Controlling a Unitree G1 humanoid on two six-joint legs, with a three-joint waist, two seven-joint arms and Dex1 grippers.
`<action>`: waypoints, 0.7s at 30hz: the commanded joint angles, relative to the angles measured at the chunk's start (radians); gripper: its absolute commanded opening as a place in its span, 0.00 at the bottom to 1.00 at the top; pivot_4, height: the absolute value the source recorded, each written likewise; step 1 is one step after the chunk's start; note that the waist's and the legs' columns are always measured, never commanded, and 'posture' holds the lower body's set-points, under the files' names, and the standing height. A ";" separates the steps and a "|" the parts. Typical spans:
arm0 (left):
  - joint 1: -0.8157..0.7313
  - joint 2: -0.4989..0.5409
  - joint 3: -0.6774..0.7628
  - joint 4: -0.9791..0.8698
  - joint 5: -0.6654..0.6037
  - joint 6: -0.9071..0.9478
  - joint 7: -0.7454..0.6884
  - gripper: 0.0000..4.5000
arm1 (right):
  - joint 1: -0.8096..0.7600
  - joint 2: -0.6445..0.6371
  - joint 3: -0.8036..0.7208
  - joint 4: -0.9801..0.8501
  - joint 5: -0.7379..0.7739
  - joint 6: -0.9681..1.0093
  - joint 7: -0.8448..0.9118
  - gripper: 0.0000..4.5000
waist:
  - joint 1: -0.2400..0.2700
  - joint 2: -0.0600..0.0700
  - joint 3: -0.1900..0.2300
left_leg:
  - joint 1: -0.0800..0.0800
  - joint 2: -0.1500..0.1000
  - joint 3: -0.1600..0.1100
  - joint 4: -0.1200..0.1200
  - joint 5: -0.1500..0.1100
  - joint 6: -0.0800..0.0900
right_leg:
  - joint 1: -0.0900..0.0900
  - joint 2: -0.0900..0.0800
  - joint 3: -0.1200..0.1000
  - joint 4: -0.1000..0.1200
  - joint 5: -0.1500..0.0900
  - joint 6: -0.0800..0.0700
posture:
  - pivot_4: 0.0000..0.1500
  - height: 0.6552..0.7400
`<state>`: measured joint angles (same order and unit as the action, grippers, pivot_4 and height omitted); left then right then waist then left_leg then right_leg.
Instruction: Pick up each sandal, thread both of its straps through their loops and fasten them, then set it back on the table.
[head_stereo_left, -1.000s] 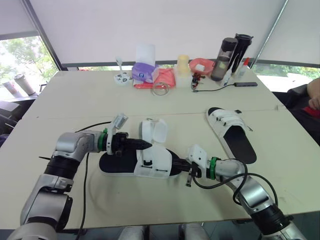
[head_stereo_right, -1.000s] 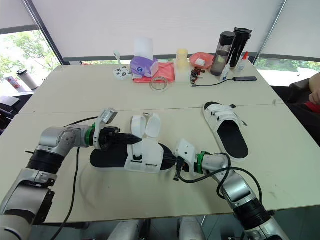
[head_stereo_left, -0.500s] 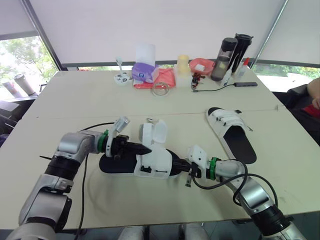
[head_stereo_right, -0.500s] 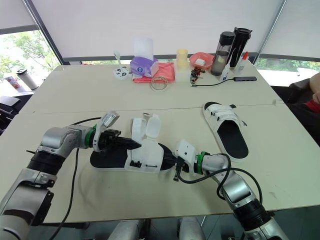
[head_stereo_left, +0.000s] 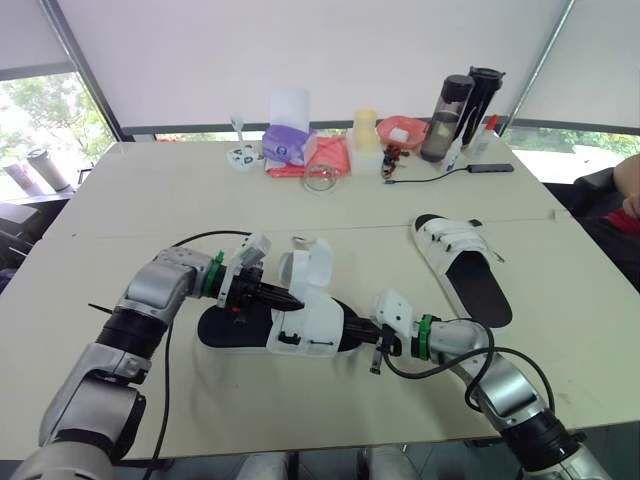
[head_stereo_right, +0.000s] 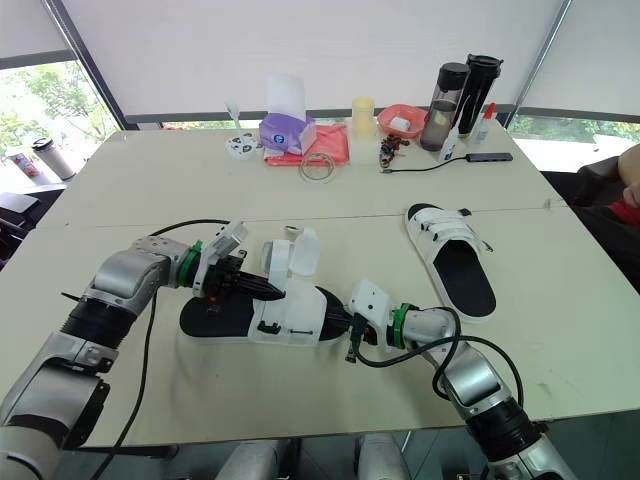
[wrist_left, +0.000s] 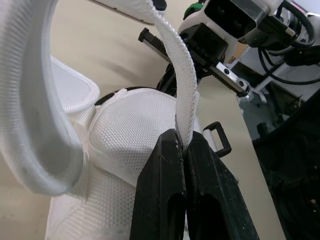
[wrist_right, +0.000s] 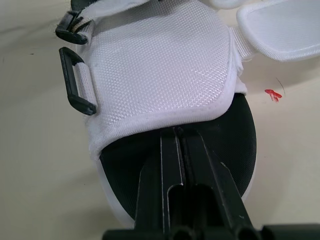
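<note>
A white sandal with a black sole (head_stereo_left: 300, 325) lies on the table (head_stereo_left: 150, 200) in front of me, its two straps undone and standing up. My left gripper (head_stereo_left: 290, 299) is shut on one white strap (wrist_left: 181, 95), just above the white upper and near its black loops (wrist_left: 218, 138). From the other side, my right gripper (head_stereo_left: 358, 326) is shut on nothing, resting on top of the front part of the sandal's sole (wrist_right: 235, 145). Two black loops (wrist_right: 76, 82) sit at the side of the upper. A second sandal (head_stereo_left: 463, 266) lies flat to the right with its straps across it.
Along the far edge stand a tissue box (head_stereo_left: 290, 140), a pink cloth (head_stereo_left: 325, 158), a cream cup (head_stereo_left: 366, 135), a red dish (head_stereo_left: 403, 130), two dark bottles (head_stereo_left: 446, 118) and a black cable (head_stereo_left: 440, 175). A person's hand (head_stereo_left: 630, 190) shows at the right edge.
My left gripper has shifted slightly right and down over the sandal's upper, taking the strap with it, and its wrist has turned. The right gripper and sandal have stayed put.
</note>
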<state>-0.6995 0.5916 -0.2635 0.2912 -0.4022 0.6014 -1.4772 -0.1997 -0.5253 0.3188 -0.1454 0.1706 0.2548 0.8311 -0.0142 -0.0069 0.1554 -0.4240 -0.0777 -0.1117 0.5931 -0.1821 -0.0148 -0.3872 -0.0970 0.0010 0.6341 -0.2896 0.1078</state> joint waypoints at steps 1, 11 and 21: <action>0.010 -0.008 -0.004 -0.084 -0.005 0.003 0.002 0.00 | 0.044 -0.002 0.051 0.086 -0.060 0.081 -0.015 0.00 | 0.000 0.000 0.000 | 0.000 0.000 0.000 0.000 0.000 0.000 | 0.000 0.000 0.000 0.000 0.000 0.000 | 1.00 1.00; 0.070 0.070 0.000 -0.242 -0.036 0.067 -0.035 0.00 | 0.042 0.003 0.048 0.094 -0.062 0.078 -0.022 0.00 | -0.001 0.000 0.000 | 0.000 0.000 0.000 0.000 0.000 0.000 | 0.000 0.000 0.000 0.000 0.000 0.000 | 1.00 1.00; 0.130 0.070 0.004 -0.270 -0.016 0.028 0.014 0.00 | 0.029 0.010 0.051 0.109 -0.064 0.071 -0.022 0.00 | -0.002 0.000 0.000 | 0.000 0.001 0.000 0.000 0.000 0.000 | 0.000 0.000 0.000 0.000 0.000 -0.001 | 1.00 1.00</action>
<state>-0.5684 0.6526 -0.2632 0.0543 -0.4045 0.6240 -1.4623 -0.1991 -0.5157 0.3189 -0.1412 0.1704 0.2548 0.8207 -0.0164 -0.0069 0.1554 -0.4237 -0.0771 -0.1118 0.5932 -0.1820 -0.0147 -0.3871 -0.0966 0.0009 0.6342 -0.2893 0.1072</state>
